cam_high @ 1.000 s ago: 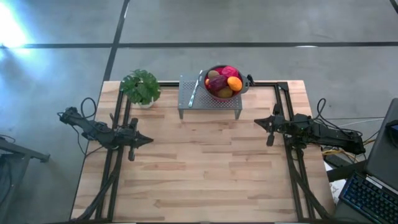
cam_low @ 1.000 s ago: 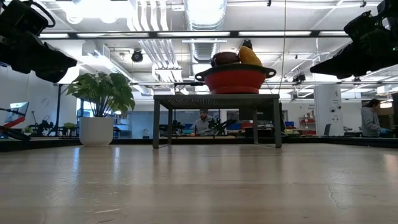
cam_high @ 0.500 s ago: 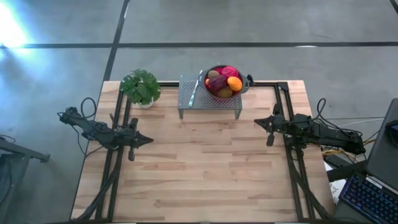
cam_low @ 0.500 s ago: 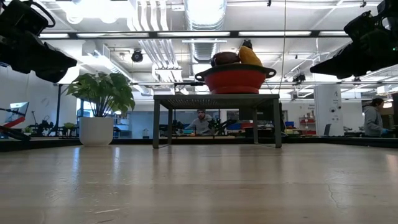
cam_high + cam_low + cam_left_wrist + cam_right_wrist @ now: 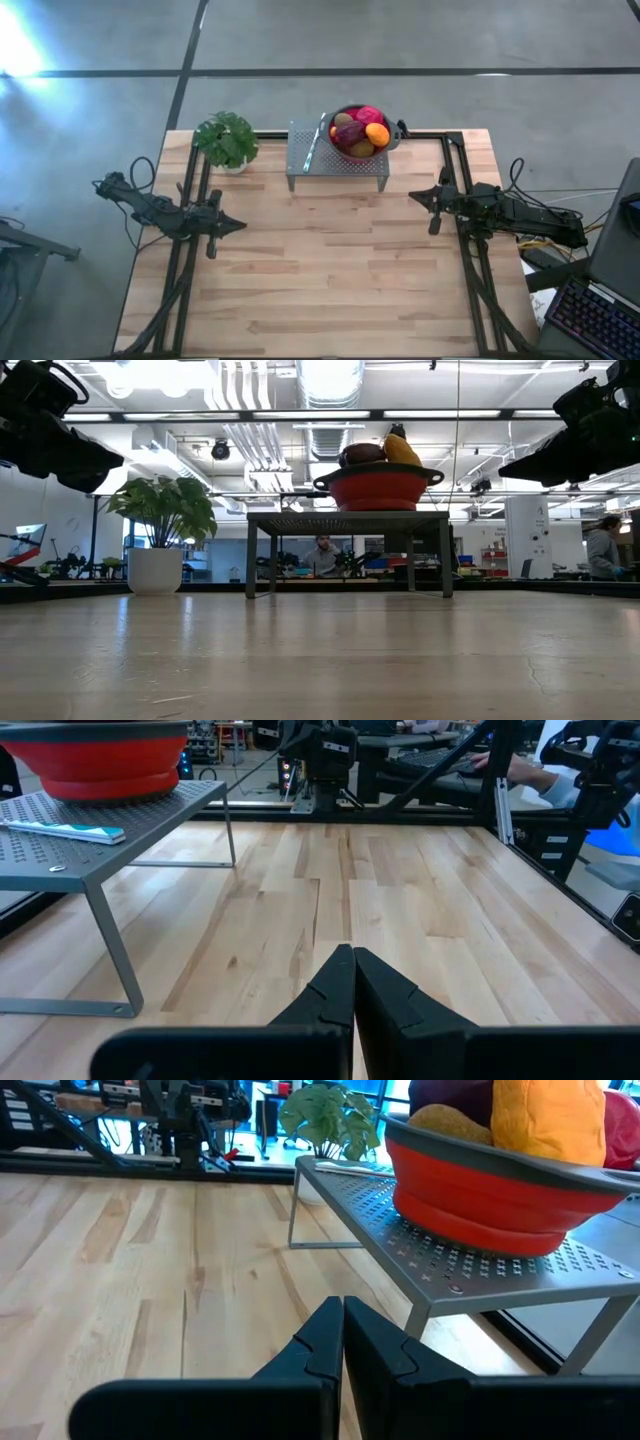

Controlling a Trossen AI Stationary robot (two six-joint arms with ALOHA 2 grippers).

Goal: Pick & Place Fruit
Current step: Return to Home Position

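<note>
Both arms are held at the sides of the desk (image 5: 330,270), the left end effector (image 5: 352,952) pinched together on nothing, the right end effector (image 5: 342,1302) likewise closed and empty. The fruit (image 5: 358,134) is heaped in the red bowl (image 5: 380,490) on the metal shelf (image 5: 335,166), a thin white and blue object (image 5: 317,140) beside it. Little risk is judged: only a jolt could roll a top piece over the rim. What lies under the heap is hidden, and small pieces cannot be made out
</note>
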